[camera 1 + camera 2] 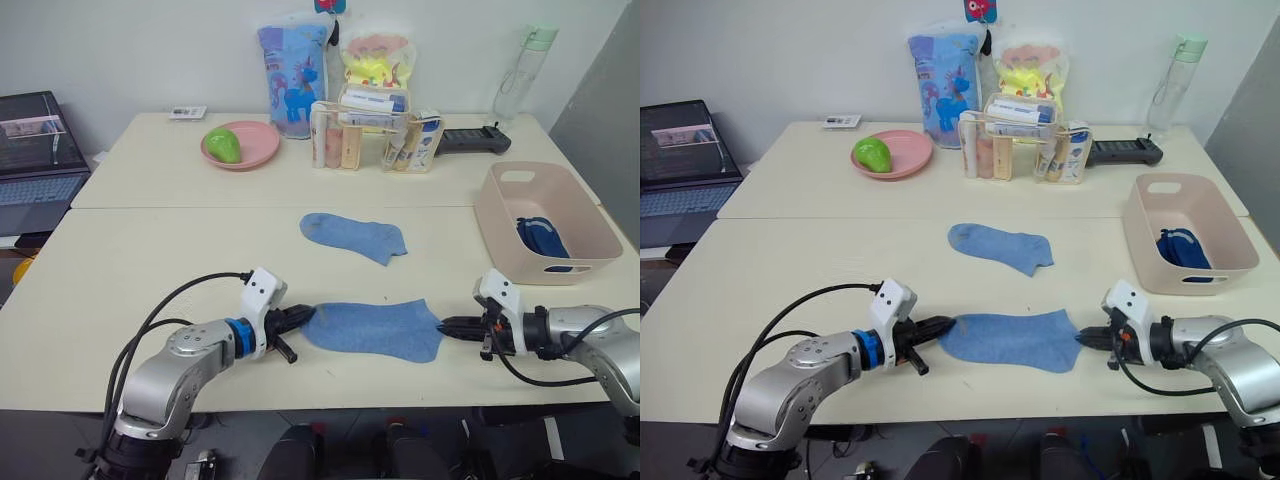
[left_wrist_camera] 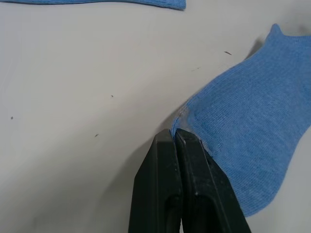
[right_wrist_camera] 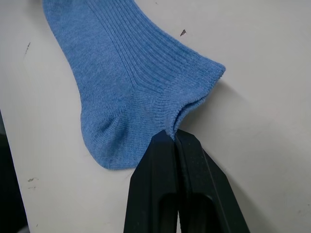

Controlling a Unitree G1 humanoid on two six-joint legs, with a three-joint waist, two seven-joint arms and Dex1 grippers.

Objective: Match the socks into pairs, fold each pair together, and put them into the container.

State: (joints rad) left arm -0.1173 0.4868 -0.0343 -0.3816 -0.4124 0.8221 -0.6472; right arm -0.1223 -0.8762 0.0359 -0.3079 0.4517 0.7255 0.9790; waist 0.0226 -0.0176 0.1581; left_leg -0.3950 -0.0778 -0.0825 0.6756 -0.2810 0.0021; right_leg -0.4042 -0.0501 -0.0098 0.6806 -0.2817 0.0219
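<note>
Near the front edge of the bench (image 1: 150, 300), one light blue sock (image 1: 375, 328) lies flat — the left hand (image 1: 298, 318) is pinched closed on its toe, the right hand (image 1: 450, 325) on its cuff, stretching it straight for folding. Its mate (image 1: 355, 235) lies just beyond; the pink basin (image 1: 540, 215) already holds a navy pair (image 1: 540, 238).

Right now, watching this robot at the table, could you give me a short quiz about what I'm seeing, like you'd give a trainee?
1. True or false: both hands are pinching the same sock.
2. How many light blue knit socks lie on the table?
3. What lies in the pale pink plastic basin? A) a dark navy sock B) a green fruit C) nothing

Key:
1. True. The left hand and right hand each pinch an end of the near light blue sock.
2. Two; the far light blue sock lies apart.
3. A, the dark navy sock.
</note>
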